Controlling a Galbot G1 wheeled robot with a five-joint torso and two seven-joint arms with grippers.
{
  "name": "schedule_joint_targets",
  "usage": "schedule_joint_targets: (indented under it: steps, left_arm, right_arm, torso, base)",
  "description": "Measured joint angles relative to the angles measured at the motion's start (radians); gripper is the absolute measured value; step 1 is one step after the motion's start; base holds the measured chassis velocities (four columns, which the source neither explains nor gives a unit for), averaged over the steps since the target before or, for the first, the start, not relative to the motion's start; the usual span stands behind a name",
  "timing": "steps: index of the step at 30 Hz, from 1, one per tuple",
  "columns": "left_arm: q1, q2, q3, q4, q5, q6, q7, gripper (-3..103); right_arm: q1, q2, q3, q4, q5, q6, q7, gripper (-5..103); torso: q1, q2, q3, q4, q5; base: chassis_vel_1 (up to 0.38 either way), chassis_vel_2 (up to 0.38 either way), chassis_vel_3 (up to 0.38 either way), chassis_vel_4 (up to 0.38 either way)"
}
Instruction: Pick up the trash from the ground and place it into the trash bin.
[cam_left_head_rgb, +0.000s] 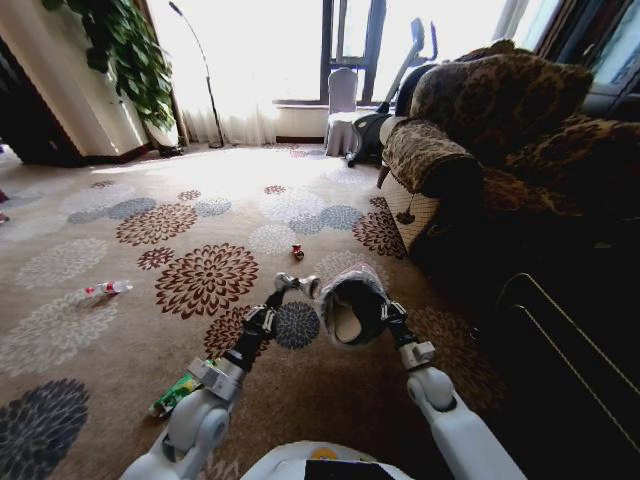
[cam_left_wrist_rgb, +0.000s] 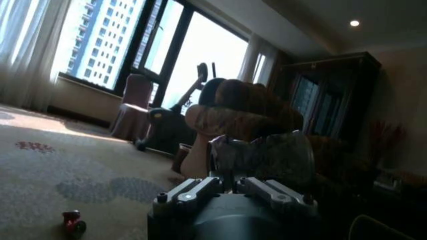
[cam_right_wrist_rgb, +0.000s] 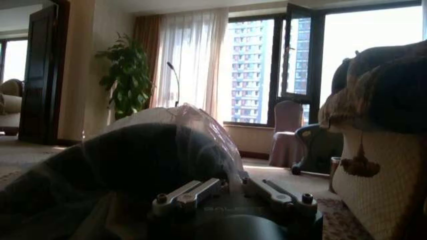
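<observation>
The trash bin (cam_left_head_rgb: 352, 306) hangs tipped in front of the robot, its rim gripped by the right gripper (cam_left_head_rgb: 385, 312); a pale item lies inside. The left gripper (cam_left_head_rgb: 298, 284), jaws nearly shut, hovers beside it. Next comes fetching litter, I judge: the tiny red bit (cam_left_head_rgb: 297, 251) farther ahead, the clear bottle (cam_left_head_rgb: 105, 291) left, the green wrapper (cam_left_head_rgb: 176, 394) nearby

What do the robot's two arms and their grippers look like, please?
Both arms have glossy white rounded upper segments, grey metal joint brackets and slim black forearms. The left gripper is silvery grey metal with dark pivot bolts; the right gripper is built the same, with grey linkage bars.
</observation>
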Motion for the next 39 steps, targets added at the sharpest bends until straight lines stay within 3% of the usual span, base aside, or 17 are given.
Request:
schedule_joint_targets:
  steps: [2,8,11,18,24,25,29,31,33,36,38,39]
  left_arm:
    - [-0.031,0.004,0.043,0.009,-0.026,0.053,-0.032,6]
    - [-0.105,0.017,0.088,0.106,0.163,0.058,-0.055,6]
    - [-0.132,0.022,0.109,0.136,0.213,0.055,-0.047,6]
    - [-0.206,0.068,0.185,0.176,0.229,0.095,-0.043,3]
    - [-0.236,0.077,0.216,0.196,0.227,0.094,-0.041,22]
    - [-0.226,0.077,0.214,0.196,0.228,0.082,-0.036,32]
    - [-0.21,0.075,0.207,0.19,0.232,0.066,-0.031,38]
    - [-0.197,0.064,0.193,0.18,0.234,0.044,-0.027,48]
    - [-0.179,0.034,0.159,0.146,0.238,-0.004,-0.02,59]
    - [-0.153,-0.003,0.124,0.11,0.254,-0.042,-0.022,64]
    - [-0.098,-0.073,0.04,0.069,0.314,-0.069,-0.08,81]
    - [-0.098,-0.073,0.04,0.069,0.314,-0.069,-0.08,81]
  right_arm:
    - [-0.002,0.008,-0.016,-0.002,-0.013,0.006,0.0,0]
    - [-0.029,0.009,-0.051,0.007,-0.076,0.021,0.0,0]
    - [-0.047,0.007,-0.066,0.024,-0.091,0.022,0.0,0]
    - [-0.06,-0.014,-0.107,0.061,-0.097,0.018,0.0,0]
    - [-0.058,-0.009,-0.12,0.07,-0.097,0.005,0.0,0]
    - [-0.059,-0.008,-0.12,0.069,-0.097,0.004,0.0,0]
    - [-0.063,-0.009,-0.118,0.065,-0.097,0.004,0.0,0]
    - [-0.065,-0.008,-0.111,0.06,-0.097,0.004,0.0,0]
    - [-0.076,-0.007,-0.079,0.057,-0.098,0.001,0.0,0]
    - [-0.081,-0.01,-0.057,0.057,-0.109,-0.026,0.0,0]
    - [-0.086,-0.02,-0.022,0.059,-0.106,-0.059,0.0,0]
    - [-0.086,-0.02,-0.022,0.059,-0.106,-0.059,0.0,0]
  torso:
    - [0.0,0.0,0.0,0.0,0.0001]
    - [0.0,0.0,0.0,0.0,0.0001]
    - [0.0,0.0,0.0,-0.0001,0.0]
    - [0.0,0.0,0.0,0.0001,0.0001]
    - [0.0,0.0,0.0,0.0001,0.0001]
    - [0.0,0.0,0.0,0.0001,0.0001]
    - [0.0,0.0,0.0,0.0002,0.0001]
    - [0.0,0.0,0.0,0.0001,0.0002]
    - [0.0,0.0,0.0,-0.0002,0.0001]
    - [0.0,0.0,0.0,-0.0002,0.0003]
    - [0.0,0.0,0.0,-0.0001,0.0003]
    - [0.0,0.0,0.0,-0.0001,0.0003]
  base:
    - [0.0,0.0,0.0,0.0]
    - [0.0,0.0,0.0,0.0]
    - [0.0,0.0,0.0,0.0]
    - [0.0,0.0,0.0,0.0]
    - [0.0,0.0,0.0,0.0]
    - [0.0,0.0,0.0,0.0]
    - [0.0,0.0,0.0,0.0]
    - [0.0,0.0,0.0,0.0]
    - [0.0,0.0,0.0,0.0]
    - [0.0,0.0,0.0,0.0]
    - [0.0,0.0,0.0,0.0]
    - [0.0,0.0,0.0,0.0]
